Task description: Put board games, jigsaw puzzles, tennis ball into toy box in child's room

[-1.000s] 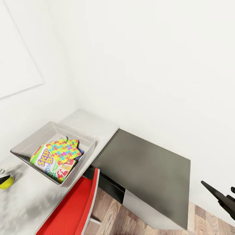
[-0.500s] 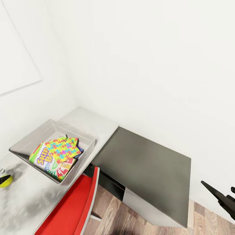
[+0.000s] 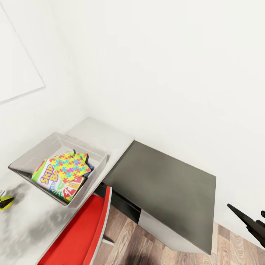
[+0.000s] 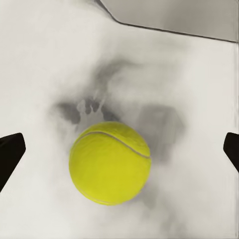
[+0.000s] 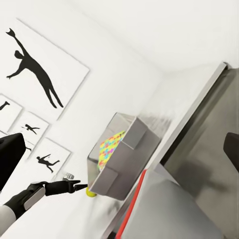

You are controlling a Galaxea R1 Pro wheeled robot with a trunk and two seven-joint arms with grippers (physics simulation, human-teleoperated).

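The scene is viewed by the head camera from above, angled down into a corner, with the table (image 3: 110, 138) at left. The tabletop is looked at from close range by the left wrist camera, the tennis ball (image 4: 110, 163) being central. The toy box (image 5: 124, 159) is seen from the side, farther off, by the right wrist camera; the toy box (image 3: 35, 156) is shared with the head view.

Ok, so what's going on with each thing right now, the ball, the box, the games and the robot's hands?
Ball: on the table, not gripped.
Toy box: open, holds games.
SKIP-BO: lying in box.
Puzzle: on top of SKIP-BO.
Left gripper: open around ball.
Right gripper: open, empty.
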